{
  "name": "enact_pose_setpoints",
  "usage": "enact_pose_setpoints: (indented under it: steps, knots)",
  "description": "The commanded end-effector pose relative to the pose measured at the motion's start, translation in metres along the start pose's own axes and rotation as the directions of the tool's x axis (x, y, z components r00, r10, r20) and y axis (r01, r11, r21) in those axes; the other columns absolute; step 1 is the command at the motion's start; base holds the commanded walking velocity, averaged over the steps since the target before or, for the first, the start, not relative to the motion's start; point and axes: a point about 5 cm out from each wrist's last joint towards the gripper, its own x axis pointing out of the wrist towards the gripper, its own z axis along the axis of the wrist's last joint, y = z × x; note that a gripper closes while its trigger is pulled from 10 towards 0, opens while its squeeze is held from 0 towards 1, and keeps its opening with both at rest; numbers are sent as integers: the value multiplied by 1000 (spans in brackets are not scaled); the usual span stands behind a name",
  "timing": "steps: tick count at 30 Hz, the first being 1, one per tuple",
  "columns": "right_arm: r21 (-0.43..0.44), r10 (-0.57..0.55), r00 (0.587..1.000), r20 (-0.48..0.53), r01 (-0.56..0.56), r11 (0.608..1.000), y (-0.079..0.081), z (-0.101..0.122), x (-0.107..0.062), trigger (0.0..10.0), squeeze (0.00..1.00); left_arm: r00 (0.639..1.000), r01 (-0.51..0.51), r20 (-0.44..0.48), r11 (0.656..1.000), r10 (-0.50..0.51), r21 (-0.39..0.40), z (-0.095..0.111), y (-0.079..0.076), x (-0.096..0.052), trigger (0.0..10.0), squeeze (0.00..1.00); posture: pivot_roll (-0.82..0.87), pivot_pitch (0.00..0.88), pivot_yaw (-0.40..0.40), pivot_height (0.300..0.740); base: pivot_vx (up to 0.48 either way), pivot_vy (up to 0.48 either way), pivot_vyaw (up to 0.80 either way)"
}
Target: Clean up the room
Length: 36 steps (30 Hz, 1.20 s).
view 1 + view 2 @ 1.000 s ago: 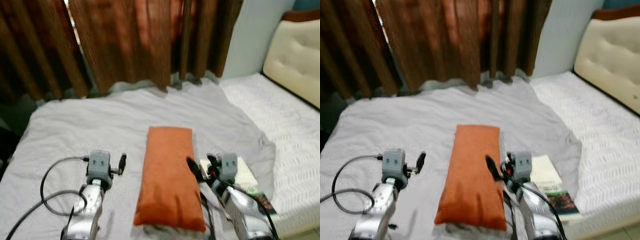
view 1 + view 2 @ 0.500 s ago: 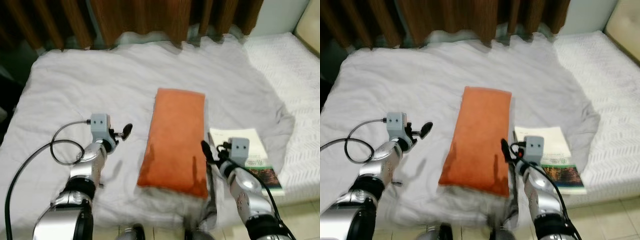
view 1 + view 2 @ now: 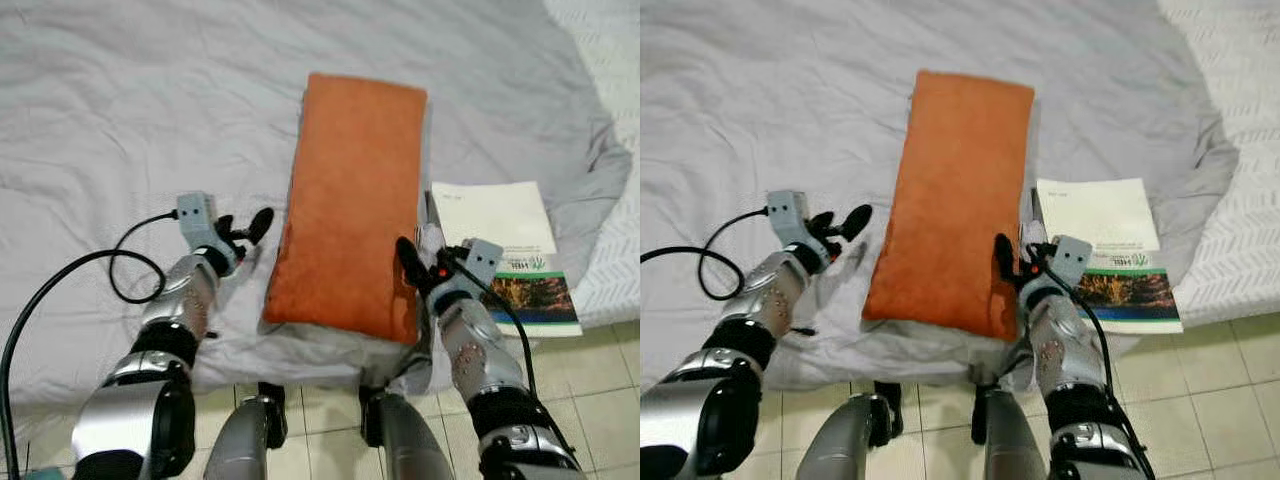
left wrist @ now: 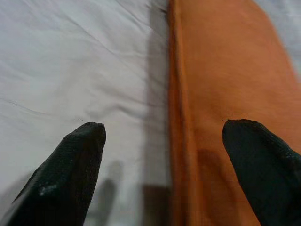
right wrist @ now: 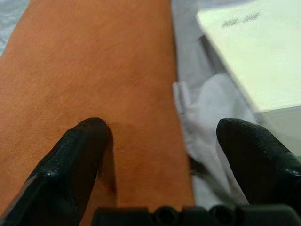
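Bed w/ wrinkled grey sheet (image 3: 130, 90) fills top and mid frame; beige tiled floor (image 3: 590, 400) along the bottom. Long orange pillow (image 3: 352, 200), soft suede-like fabric, rectangular, lies center frame on the sheet. Flat glossy booklet (image 3: 505, 258), white w/ photo strip, just right of the pillow at the bed edge. Left gripper (image 4: 164, 165) lower left, fingers spread apart, straddling the pillow's left edge. Right gripper (image 5: 160, 155) lower center-right, also spread wide, over the pillow's right edge, nothing gripped.

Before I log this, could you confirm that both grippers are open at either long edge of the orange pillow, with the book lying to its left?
Not quite: the book lies to the right of the pillow, as the left eye view shows. The left gripper and right gripper are open.
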Motion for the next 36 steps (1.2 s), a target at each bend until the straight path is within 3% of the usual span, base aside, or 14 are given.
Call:
enact_pose_setpoints:
  steps: [1,5,9,15,20,23,25,29,30,36]
  knots:
    - [55,-4,998,-59,8,998,-3,-15,-4,10000,0,998,25,-62,997,-30,-74,-19,-2,-3,10000,0,-103,665,15,740,0,0,0]
    - [115,35,994,-102,-23,993,2,-21,-3,10000,0,988,110,-92,985,-122,-133,-28,-19,3,10000,0,-96,660,22,740,0,0,0]
    - [136,71,988,-134,-53,989,7,-27,-3,10000,0,978,133,-144,984,-149,-119,-37,-26,4,10000,0,-96,663,30,740,0,0,0]
    - [191,118,975,-187,-82,978,14,-37,-2,10000,0,982,76,-166,995,-85,-62,-39,-24,5,10000,0,-103,690,32,740,0,0,0]
    - [241,144,961,-234,-86,967,18,-45,-2,10000,0,985,59,-160,997,-67,-59,-36,-22,5,10000,0,-104,704,31,740,0,0,0]
    - [245,148,948,-283,-78,966,22,-55,-1,10000,0,984,9,-180,1000,-11,-12,-38,-18,4,10000,0,-92,724,36,740,0,0,0]
    - [232,152,940,-305,-82,969,29,-60,1,10000,0,974,-42,-220,996,59,81,-44,-13,2,10000,0,-81,733,42,740,0,0,0]
    - [237,150,941,-304,-78,968,31,-62,2,9922,0,971,-59,-225,995,77,83,-45,-13,2,10000,0,-77,739,44,740,0,0,0]
    - [249,148,937,-317,-69,966,33,-65,1,196,0,969,-59,-235,996,74,70,-45,-14,3,0,0,-72,762,49,740,0,0,0]
    - [315,174,917,-360,-56,948,46,-79,-2,0,0,955,-72,-287,997,73,13,-55,-19,3,0,0,-53,773,56,740,0,0,0]
